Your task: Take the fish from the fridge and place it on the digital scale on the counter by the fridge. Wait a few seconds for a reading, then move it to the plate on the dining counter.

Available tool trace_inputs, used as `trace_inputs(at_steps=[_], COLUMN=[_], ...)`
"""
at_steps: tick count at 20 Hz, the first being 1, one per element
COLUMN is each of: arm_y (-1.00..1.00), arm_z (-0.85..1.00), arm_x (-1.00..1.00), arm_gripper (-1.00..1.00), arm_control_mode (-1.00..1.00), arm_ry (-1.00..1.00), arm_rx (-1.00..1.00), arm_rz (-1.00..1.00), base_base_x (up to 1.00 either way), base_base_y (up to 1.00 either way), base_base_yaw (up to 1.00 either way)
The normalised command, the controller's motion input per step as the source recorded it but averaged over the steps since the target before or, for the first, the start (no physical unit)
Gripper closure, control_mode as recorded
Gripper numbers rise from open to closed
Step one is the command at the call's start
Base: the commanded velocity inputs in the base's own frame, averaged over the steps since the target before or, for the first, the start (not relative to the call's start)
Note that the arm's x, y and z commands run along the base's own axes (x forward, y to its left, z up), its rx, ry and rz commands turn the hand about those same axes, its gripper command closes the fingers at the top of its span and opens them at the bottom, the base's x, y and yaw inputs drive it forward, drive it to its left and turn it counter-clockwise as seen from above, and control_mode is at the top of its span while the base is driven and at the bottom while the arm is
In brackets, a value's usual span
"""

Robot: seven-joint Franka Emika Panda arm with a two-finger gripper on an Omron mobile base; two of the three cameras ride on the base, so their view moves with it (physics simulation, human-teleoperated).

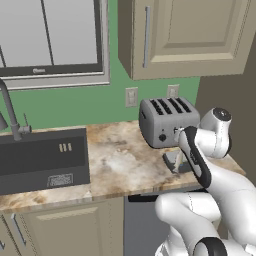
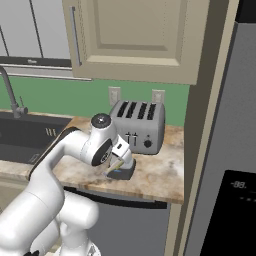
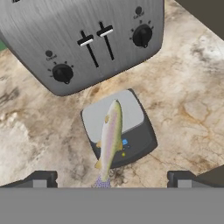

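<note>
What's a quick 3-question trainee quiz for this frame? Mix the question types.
1. True or false: the fish lies on the digital scale.
2. Which appliance stands right behind the scale: A) kettle, B) toaster, C) microwave?
3. Fill in: in the hand view the jaws stand ____, apart from the fish.

Key:
1. True. It lies lengthwise on the platform, tail overhanging the front edge.
2. B. The silver four-slot toaster on the counter.
3. Open. The gripper has a fingertip at each side, with nothing between.
</note>
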Motion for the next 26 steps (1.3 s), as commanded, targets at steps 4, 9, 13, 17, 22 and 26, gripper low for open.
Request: trace_inputs(at_steps=[4, 9, 13, 17, 22, 26], arm_y=[0.0, 0.0, 0.0, 0.0, 0.0, 0.0], arm_z=[0.0, 0.0, 0.0, 0.0, 0.0, 0.0], arm_x=[0.0, 0.0, 0.0, 0.0, 0.0, 0.0], arm_gripper=[-1.0, -1.0, -1.0, -1.0, -1.0, -1.0], arm_control_mode=[-1.0, -1.0, -1.0, -1.0, -1.0, -1.0], arm_ry=[0.0, 0.0, 0.0, 0.0, 0.0, 0.0], arm_rx=[0.0, 0.0, 0.0, 0.0, 0.0, 0.0], arm_rz=[0.0, 0.0, 0.0, 0.0, 0.0, 0.0], base_base_x=[0.0, 0.0, 0.0, 0.0, 0.0, 0.0], base_base_y=[0.0, 0.0, 0.0, 0.0, 0.0, 0.0], base_base_yaw=[0.0, 0.0, 0.0, 0.0, 0.0, 0.0])
